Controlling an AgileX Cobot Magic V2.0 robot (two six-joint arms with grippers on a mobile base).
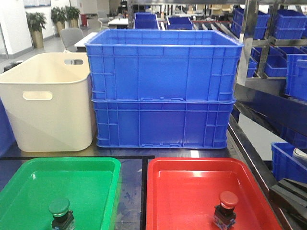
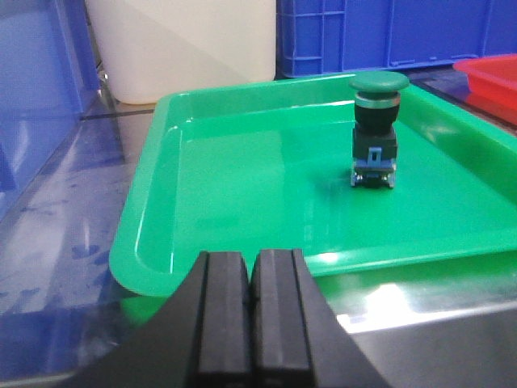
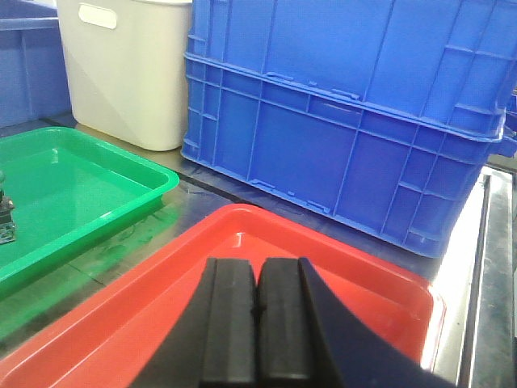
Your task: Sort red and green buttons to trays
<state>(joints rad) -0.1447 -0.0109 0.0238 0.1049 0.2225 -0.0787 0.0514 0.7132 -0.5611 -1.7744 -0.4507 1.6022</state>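
While both pincers (image 2: 252,311) (image 3: 258,319) sit pressed closed, glossy rounded trays (image 1: 96,167) (image 1: 192,165) hold mushroom-capped buttons (image 1: 60,211) (image 1: 226,207)

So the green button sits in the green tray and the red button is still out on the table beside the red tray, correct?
Not quite. The green button does sit in the green tray, but the red button stands upright inside the red tray, not on the table. The exterior front-facing view shows both.
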